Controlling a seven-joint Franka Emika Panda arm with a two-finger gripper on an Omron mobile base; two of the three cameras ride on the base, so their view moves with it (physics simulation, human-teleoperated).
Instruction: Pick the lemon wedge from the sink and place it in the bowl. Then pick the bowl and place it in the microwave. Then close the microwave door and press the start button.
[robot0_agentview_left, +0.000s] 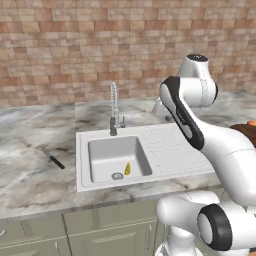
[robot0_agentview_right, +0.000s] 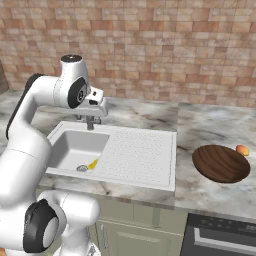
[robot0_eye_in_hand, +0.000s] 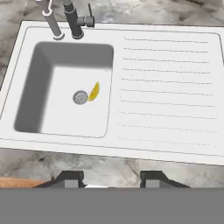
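A kitchen here: white sink (robot0_agentview_left: 145, 150) with a chrome coil faucet (robot0_agentview_left: 114, 112) centre frame, marble worktop (robot0_agentview_left: 30, 175) around it, brick wall (robot0_agentview_left: 75, 45) across the top, pale cabinet doors (robot0_agentview_left: 100, 235) along the bottom.

- You are looking at evenly bright, rendered pictures; soft, diffuse light is falling from above, with no single lamp showing.
- The sink (robot0_eye_in_hand: 166, 87) is reading clean white without blowing out, and its dotted drainboard lines are staying crisp.
- Shade is gathering on the far and left inner walls of the basin in the hand view, grading smoothly to the lit floor.
- The lemon wedge (robot0_eye_in_hand: 94, 91) is standing out sharp and saturated beside the drain.
- The brick wall (robot0_agentview_left: 75, 45) is looking slightly soft and low in resolution.
- The marble tabletop (robot0_agentview_right: 210, 120) is showing no glare, and edges are staying straight, without distortion.
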